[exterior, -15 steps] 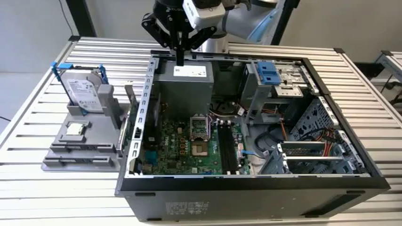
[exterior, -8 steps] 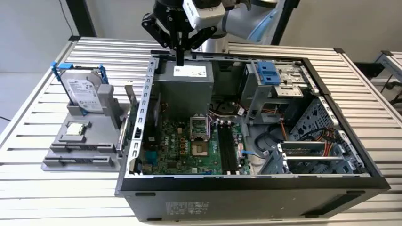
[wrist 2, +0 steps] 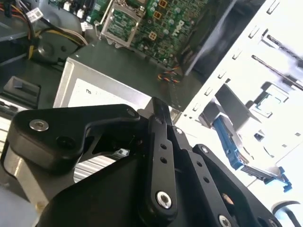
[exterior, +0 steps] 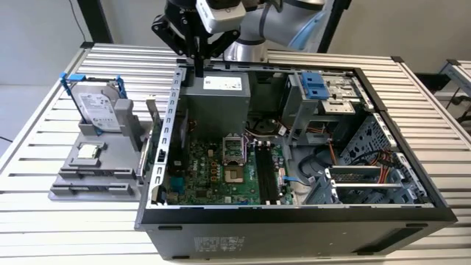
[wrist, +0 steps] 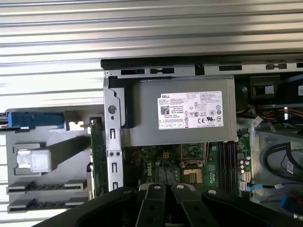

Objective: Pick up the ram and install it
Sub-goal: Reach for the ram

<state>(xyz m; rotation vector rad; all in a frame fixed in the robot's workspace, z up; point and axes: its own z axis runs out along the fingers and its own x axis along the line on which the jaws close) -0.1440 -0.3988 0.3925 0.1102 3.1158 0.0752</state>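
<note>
Here, narrow-pinched jaws hover by the white-labelled power supply [wrist: 189,111], ram [wrist: 98,156] apart.

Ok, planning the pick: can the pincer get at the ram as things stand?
Probably yes: the ram stands upright just outside the case, its top uncovered; the pincer hangs above the case.

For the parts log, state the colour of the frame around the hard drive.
Blue; the hard drive frame shows best in the exterior view.
</note>
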